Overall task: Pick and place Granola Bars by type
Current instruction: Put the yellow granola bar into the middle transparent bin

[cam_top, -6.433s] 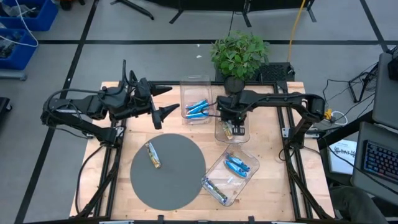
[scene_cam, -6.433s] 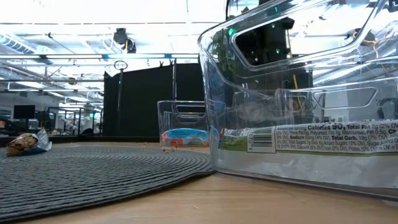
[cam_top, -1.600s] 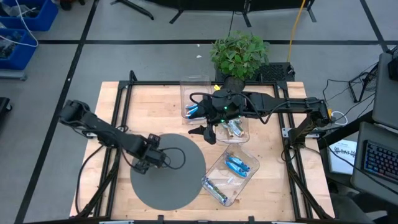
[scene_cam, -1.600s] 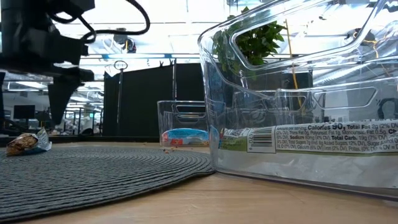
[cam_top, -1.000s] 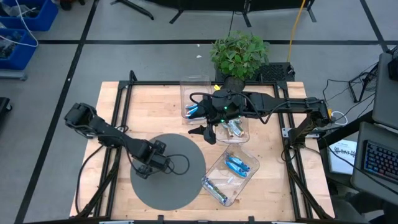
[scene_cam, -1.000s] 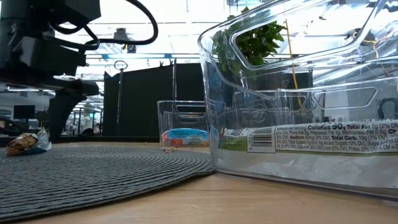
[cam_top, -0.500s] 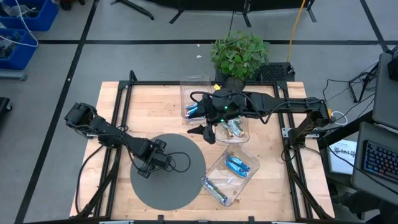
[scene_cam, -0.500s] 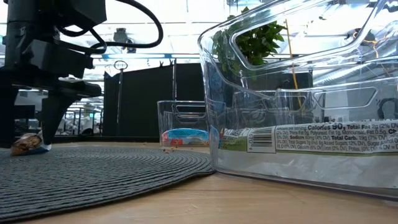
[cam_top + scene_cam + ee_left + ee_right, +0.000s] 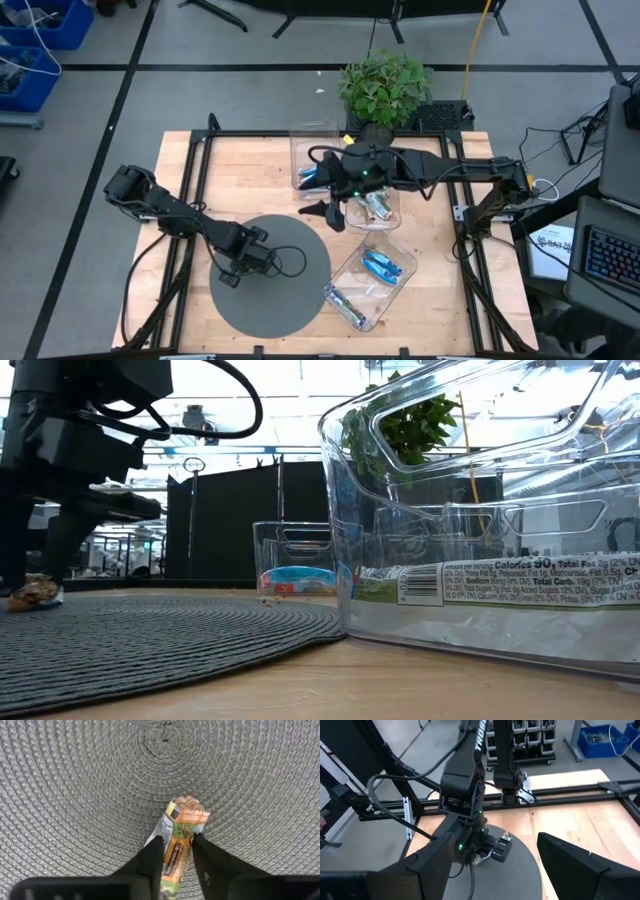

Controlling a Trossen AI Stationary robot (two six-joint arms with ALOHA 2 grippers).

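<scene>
A round grey mat of woven cord lay on the near half of the wooden table, and three clear plastic bins stood to its right: one at the far edge, one just beside it, and one set at an angle close to the mat's rim. A green potted plant stood behind the far edge of the table. Blue storage crates were on the floor at the far left.
</scene>
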